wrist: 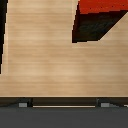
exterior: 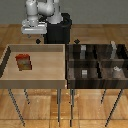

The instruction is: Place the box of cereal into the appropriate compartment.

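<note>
The box of cereal (exterior: 23, 62) is a small red-orange box with a paler patch on its face, standing in the light wooden tray (exterior: 50, 77) toward the exterior view's left. My gripper (exterior: 38, 40) hangs above the tray's far edge, behind the box and apart from it. In the wrist view only a red corner of the box (wrist: 102, 6) shows, with its dark shaded side below it. The gripper (wrist: 63, 104) is open there: two fingertips (wrist: 22, 104) sit wide apart with nothing between them.
A dark wooden bin (exterior: 97, 62) split into several compartments stands on the exterior view's right, next to the tray. Small grey blocks (exterior: 85, 73) sit in some compartments. The robot's black base (exterior: 59, 30) rises behind the tray. Both containers stand on thin metal legs.
</note>
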You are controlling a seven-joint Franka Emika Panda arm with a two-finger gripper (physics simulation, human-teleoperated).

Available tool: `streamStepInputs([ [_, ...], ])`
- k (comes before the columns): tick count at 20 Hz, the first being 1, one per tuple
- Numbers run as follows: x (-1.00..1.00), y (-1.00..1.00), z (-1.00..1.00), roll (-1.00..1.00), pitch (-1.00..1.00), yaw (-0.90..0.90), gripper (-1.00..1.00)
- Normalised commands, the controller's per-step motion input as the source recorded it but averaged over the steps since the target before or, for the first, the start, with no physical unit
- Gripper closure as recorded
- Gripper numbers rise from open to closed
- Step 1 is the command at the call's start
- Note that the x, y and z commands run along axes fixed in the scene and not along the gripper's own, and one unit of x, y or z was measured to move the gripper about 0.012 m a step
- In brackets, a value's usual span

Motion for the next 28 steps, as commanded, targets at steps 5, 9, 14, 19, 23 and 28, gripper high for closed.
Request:
streamStepInputs([
  [5, 0.0, -0.8, 0.0, 0.0, 0.0, 0.0, -1.0],
  [9, 0.0, 0.0, 0.0, 0.0, 0.0, 0.0, -1.0],
  [14, 0.6, 0.0, 0.0, 0.0, 0.0, 0.0, -1.0],
  [19, 1.0, 0.0, 0.0, 0.0, 0.0, 0.0, -1.0],
  [23, 1.0, 0.0, 0.0, 0.0, 0.0, 0.0, -1.0],
  [28, 0.4, 0.0, 0.0, 0.0, 0.0, 0.0, -1.0],
])
